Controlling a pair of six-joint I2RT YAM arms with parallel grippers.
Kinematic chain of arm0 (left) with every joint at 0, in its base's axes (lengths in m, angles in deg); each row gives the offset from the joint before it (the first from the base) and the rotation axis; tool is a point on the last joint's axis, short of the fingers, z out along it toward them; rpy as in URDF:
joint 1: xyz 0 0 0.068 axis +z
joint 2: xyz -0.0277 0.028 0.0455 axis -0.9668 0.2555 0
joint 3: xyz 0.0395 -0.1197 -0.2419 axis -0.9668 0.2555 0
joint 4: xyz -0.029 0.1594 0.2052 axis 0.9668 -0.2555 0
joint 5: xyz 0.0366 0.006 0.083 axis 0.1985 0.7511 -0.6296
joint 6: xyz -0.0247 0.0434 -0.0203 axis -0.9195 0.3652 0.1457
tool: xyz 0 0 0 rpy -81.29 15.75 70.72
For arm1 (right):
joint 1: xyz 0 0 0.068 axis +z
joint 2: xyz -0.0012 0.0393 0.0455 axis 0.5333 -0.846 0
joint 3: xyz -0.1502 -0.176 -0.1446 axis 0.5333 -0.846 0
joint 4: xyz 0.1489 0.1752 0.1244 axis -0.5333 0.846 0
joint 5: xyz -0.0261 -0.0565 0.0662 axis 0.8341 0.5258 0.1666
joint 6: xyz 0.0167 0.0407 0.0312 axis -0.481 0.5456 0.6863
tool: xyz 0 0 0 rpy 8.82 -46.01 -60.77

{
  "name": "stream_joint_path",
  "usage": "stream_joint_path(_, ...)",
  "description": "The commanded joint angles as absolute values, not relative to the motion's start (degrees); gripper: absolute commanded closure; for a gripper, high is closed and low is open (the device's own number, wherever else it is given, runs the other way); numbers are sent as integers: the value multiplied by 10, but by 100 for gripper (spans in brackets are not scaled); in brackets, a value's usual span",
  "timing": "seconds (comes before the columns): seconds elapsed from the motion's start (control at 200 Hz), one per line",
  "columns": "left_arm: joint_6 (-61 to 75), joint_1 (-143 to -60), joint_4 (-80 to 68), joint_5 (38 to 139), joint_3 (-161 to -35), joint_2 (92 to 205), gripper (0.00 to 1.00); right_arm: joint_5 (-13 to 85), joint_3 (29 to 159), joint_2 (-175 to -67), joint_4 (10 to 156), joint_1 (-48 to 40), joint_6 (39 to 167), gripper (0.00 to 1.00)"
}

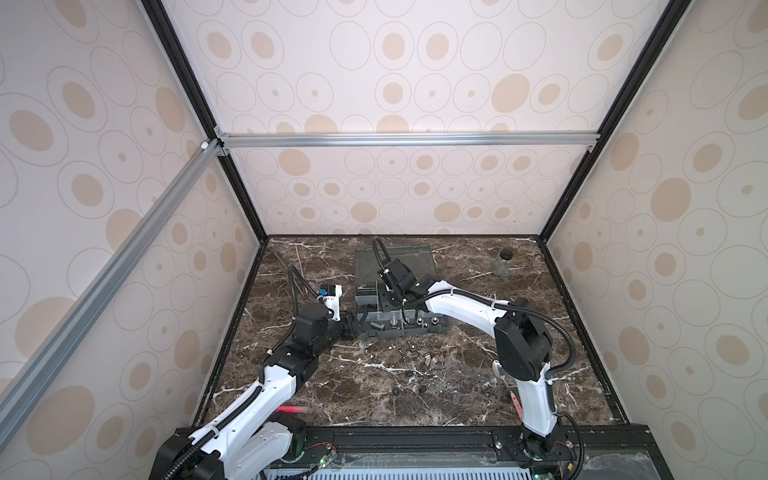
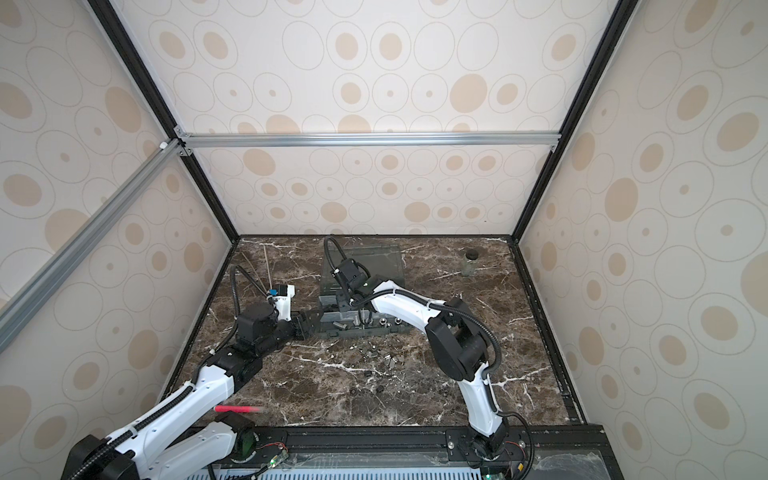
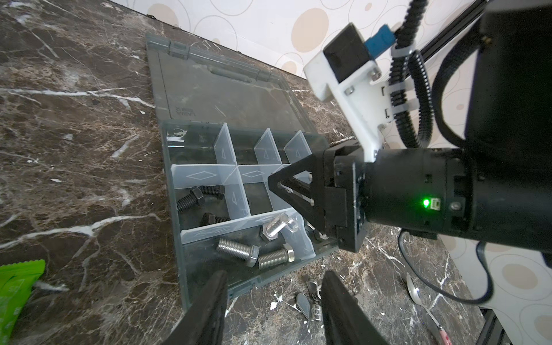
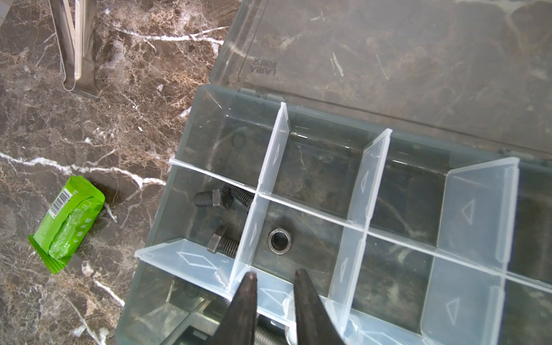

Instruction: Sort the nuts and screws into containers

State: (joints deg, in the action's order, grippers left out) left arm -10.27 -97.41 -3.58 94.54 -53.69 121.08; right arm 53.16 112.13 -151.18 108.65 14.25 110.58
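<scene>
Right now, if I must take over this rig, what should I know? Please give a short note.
Left gripper: open, astride the front wall of the organizer box.
Right gripper: slightly open, empty, above the compartment holding one dark nut.
Done: three black screws share one compartment, three silver screws another.
Left to do: loose metal pieces lie on the table in front of the box.

Green packet (image 4: 67, 224), lidded jar (image 1: 501, 266), spoon (image 3: 415, 291) — all on marble tabletop (image 1: 332, 390).

Inside the organizer box (image 3: 203, 263), a clear divider (image 3: 221, 229) separates black screws (image 3: 194, 198) from silver screws (image 3: 239, 249).
</scene>
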Motion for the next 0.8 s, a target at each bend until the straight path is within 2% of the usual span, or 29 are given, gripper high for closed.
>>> stream_joint_path(0.0, -114, -969, -40, 947, -539, 1203, 49, 527, 1121, -1494, 1095, 140, 1113, 74)
stream_joint_path(0.355, -108, -969, -38, 955, -541, 1214, 48, 540, 1051, -1404, 1085, 141, 1118, 74)
stream_joint_path(0.79, -72, -970, -5, 1013, -543, 1253, 49, 611, 849, -1209, 1092, 140, 1148, 73)
